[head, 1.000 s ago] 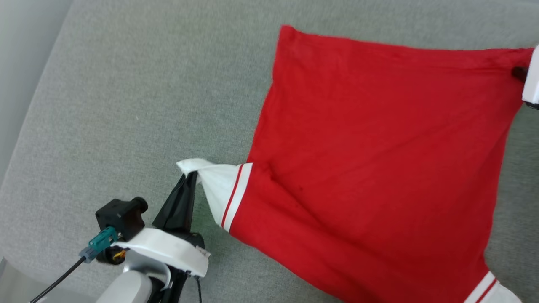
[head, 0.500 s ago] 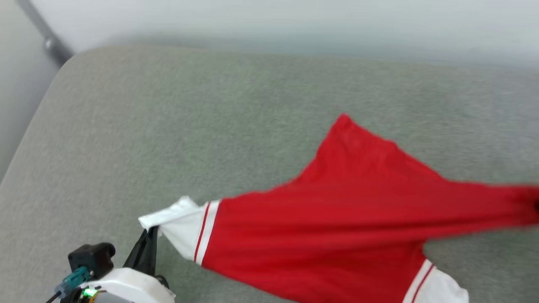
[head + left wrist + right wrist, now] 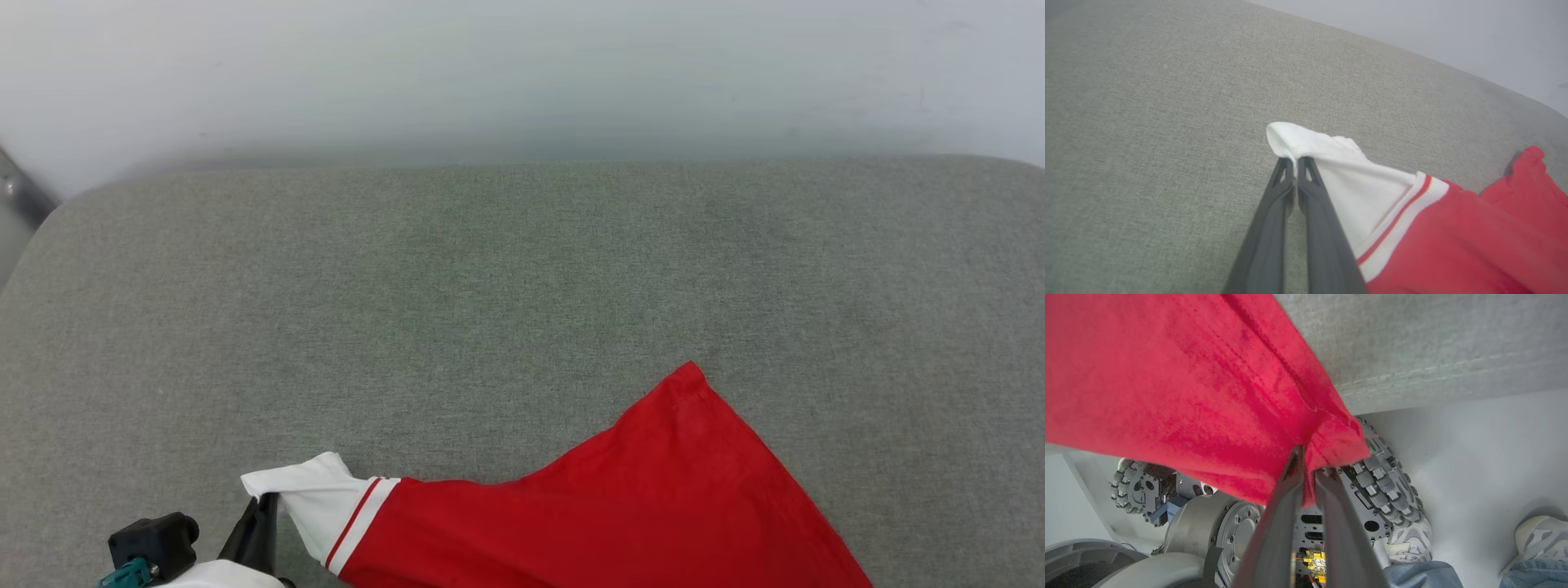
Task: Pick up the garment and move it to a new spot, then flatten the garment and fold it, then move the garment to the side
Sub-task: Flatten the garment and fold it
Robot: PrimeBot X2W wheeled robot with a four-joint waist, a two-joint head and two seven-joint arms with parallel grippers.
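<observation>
At the lower left of the head view, the left gripper (image 3: 1295, 161) is clenched on the folded edge of the shirt's white sleeve (image 3: 1355, 192), its two dark fingers pressed together with the cloth pinched at their tips. The sleeve is lifted a little off the grey cushion (image 3: 522, 286), probably so that the shirt (image 3: 620, 506) can be carried rather than dragged. From the sleeve's striped trim (image 3: 1396, 212) the red body runs rightward along the near edge of the cushion. One free red corner (image 3: 690, 376) lies on the fabric and points toward the pale wall (image 3: 522, 73).

Further right, the right gripper (image 3: 1308, 463) is clamped on a bunched bit of red cloth. It holds that bit out past the cushion's front edge, above the robot's wheeled base (image 3: 1384, 469). A person's shoes (image 3: 1535, 535) stand on the floor nearby. Holding two well-separated points likely keeps the shirt stretched between the arms, ready to be laid out flat at a new spot. No chest lettering shows.
</observation>
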